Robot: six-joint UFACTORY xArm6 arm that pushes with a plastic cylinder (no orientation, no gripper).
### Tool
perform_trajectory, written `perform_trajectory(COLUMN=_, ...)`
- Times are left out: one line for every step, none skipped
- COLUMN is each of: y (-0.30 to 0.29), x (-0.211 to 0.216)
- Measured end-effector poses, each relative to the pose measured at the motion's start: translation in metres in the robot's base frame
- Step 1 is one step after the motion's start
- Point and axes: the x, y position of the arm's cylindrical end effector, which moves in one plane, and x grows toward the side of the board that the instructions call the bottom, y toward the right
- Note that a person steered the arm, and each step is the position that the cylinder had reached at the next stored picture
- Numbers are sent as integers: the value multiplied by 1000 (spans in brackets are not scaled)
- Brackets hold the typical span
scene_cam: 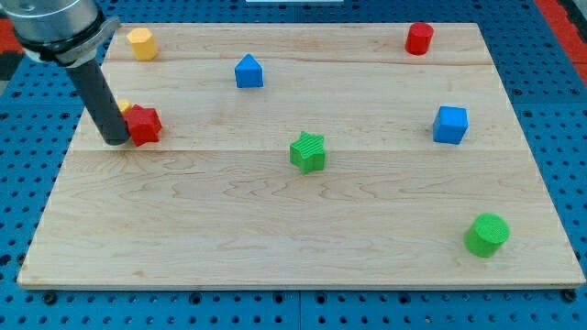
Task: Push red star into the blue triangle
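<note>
No pincer is showing: your rod's tip [116, 140] is touching the red star [143, 124] from the view's left, the blue triangle [249, 71] sitting well apart toward the upper right.

Tip [116, 140] on worktop [275, 238], far toward view's left. Red star [142, 125] touching tip on its right. Yellow block [124, 106] just behind star, mostly hidden by rod. Yellow block [140, 43] near top-left corner. Blue triangle [249, 71] up and right of star, well apart. Green star [308, 151] near centre. Blue cube [449, 125] at right. Red cylinder [419, 38] top right. Green cylinder [486, 235] bottom right.
</note>
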Motion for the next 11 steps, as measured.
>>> perform_trajectory(y=16, x=-22)
perform_trajectory(y=58, x=-47)
perform_trajectory(y=108, x=-71)
perform_trajectory(y=169, x=-92)
perform_trajectory(y=224, x=-101)
perform_trajectory(y=260, x=-118)
perform_trajectory(y=257, x=-157)
perform_trajectory(y=227, x=-166)
perform_trajectory(y=210, x=-167)
perform_trajectory(y=224, x=-202)
perform_trajectory(y=198, x=-221)
